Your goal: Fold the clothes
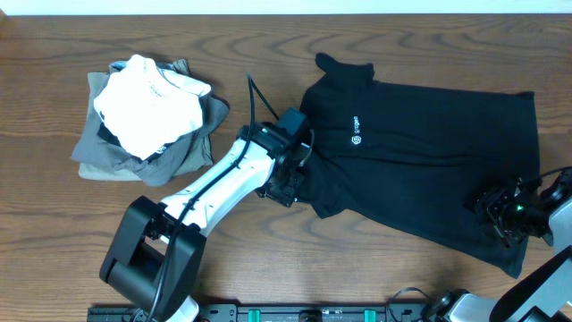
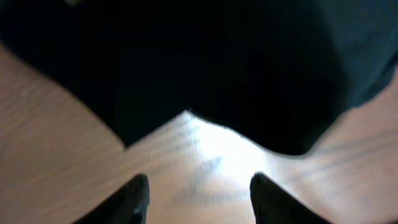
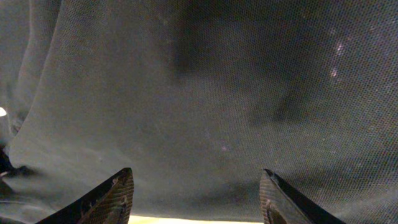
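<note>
Black short-sleeved polo shirt [image 1: 420, 152] is laid flat, lightly wrinkled, with a small white logo [image 1: 356, 134] on the chest. It is placed on the table's right half, from centre out to 3 o'clock. Dark brown wood-grain table [image 1: 54, 250] is seen; a pale strip runs along 12 o'clock. A pile of folded garments [image 1: 147, 112] is stacked at 9 o'clock. The shirt's long axis is run 10 to 4, with the collar pointed to 10 and the hem to 4. Left gripper [image 2: 199, 186] is held half open over bare wood at the sleeve edge, nothing gripped. Right gripper [image 3: 199, 186] is part open over fabric near the hem, nothing gripped.
</note>
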`<move>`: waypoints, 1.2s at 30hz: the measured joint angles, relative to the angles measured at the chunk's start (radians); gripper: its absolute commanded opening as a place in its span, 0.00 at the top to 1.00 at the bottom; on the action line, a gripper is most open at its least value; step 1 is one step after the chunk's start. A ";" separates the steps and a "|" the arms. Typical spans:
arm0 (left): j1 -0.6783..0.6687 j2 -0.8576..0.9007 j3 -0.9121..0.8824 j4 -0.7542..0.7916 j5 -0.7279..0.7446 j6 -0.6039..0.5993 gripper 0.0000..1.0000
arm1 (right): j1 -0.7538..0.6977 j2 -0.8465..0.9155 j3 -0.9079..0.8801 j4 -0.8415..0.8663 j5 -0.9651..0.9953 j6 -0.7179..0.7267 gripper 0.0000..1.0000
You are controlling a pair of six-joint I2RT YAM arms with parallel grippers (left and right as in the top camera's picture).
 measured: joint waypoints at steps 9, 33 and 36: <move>0.000 0.020 -0.022 0.190 0.000 0.059 0.44 | 0.000 0.000 0.000 0.001 0.000 0.000 0.37; 0.000 0.096 0.114 -0.212 0.050 0.048 0.94 | -0.006 0.000 0.000 -0.001 0.023 0.002 0.38; 0.000 0.071 0.147 -0.337 0.053 0.016 0.94 | -0.034 0.000 0.000 0.007 0.054 0.019 0.38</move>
